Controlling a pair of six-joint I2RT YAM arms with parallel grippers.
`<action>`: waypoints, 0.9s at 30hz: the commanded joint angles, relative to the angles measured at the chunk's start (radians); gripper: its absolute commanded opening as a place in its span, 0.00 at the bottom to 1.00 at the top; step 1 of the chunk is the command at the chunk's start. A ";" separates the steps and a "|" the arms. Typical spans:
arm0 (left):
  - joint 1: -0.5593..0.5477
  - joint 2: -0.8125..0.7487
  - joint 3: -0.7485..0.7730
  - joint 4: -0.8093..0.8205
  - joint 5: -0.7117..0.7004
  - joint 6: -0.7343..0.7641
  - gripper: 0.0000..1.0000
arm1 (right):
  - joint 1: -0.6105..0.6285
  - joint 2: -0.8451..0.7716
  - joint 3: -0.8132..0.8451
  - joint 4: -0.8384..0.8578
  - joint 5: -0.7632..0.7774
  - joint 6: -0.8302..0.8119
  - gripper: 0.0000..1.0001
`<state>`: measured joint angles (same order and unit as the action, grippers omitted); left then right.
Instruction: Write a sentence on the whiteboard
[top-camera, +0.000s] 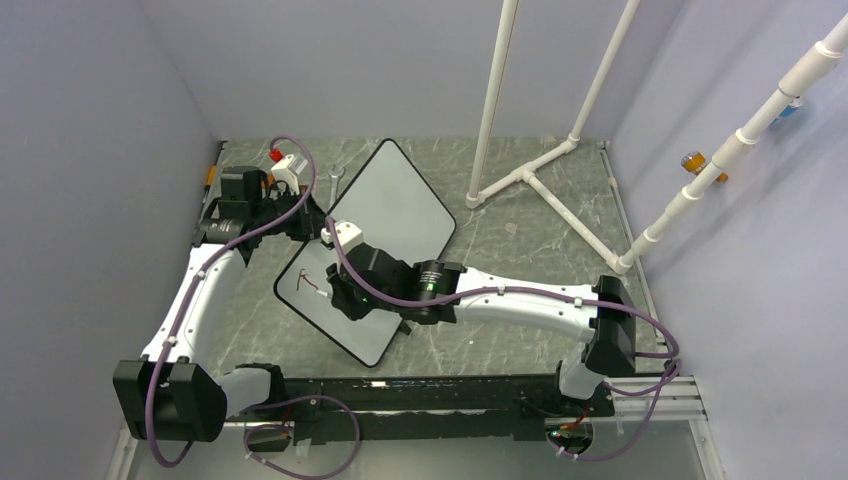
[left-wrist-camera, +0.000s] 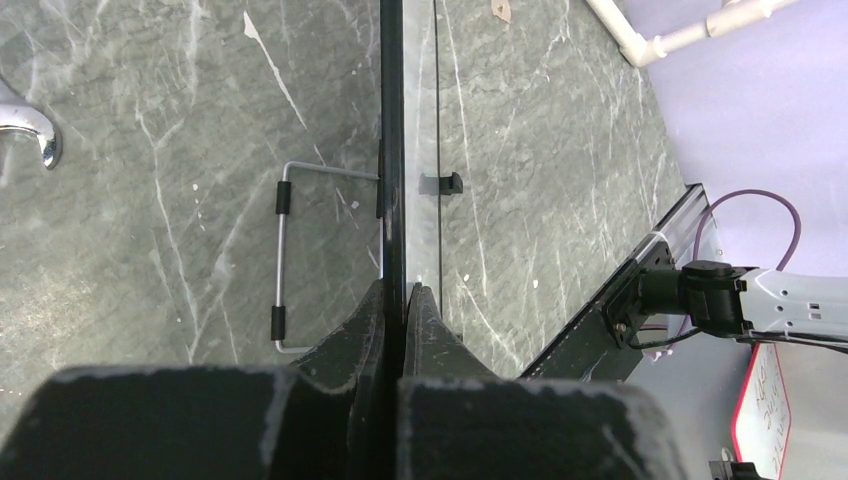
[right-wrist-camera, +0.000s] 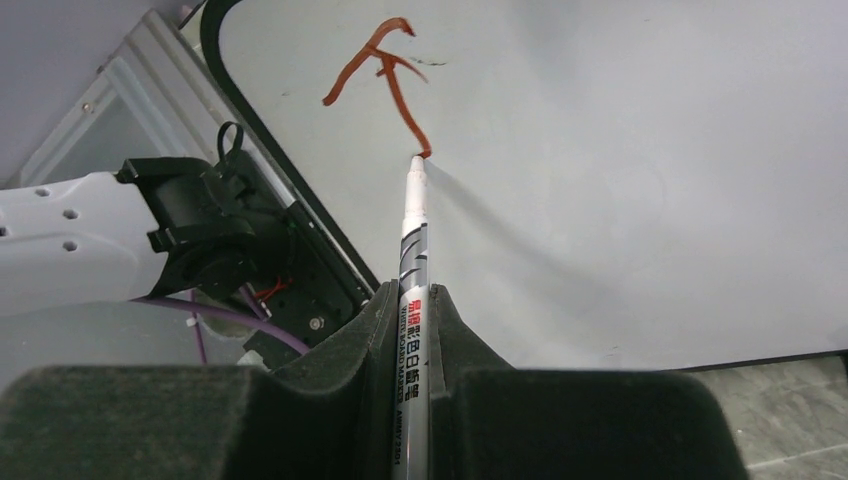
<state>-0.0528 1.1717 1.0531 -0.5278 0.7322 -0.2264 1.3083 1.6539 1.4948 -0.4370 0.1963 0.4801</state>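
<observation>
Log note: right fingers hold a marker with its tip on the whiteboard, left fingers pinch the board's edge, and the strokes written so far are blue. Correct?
No. The strokes are reddish-brown, not blue; the right wrist view shows them at the tip of the marker on the whiteboard. The rest stands.

Even diffuse light, soft marker (right-wrist-camera: 413, 250) shadow on whiteboard (right-wrist-camera: 650, 150), wrist-view foregrounds blurred, overview sharp.

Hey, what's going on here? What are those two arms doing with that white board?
The robot is writing on a whiteboard. Its right gripper is shut on a marker, whose tip touches the board at the end of some reddish-brown strokes. The left gripper pinches the board's edge, apparently to steady it. Only those few strokes are written so far; most of the board is bare.
</observation>
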 joint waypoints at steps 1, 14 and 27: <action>-0.004 -0.035 -0.001 0.113 -0.104 0.148 0.00 | 0.015 -0.004 0.037 0.013 -0.050 -0.002 0.00; -0.003 -0.039 -0.002 0.113 -0.105 0.148 0.00 | 0.010 -0.109 0.015 0.110 -0.005 -0.042 0.00; -0.004 -0.041 -0.009 0.121 -0.086 0.148 0.00 | -0.086 -0.091 0.021 0.103 -0.049 -0.054 0.00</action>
<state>-0.0566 1.1599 1.0527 -0.5278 0.7292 -0.2314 1.2205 1.5448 1.4891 -0.3618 0.1764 0.4458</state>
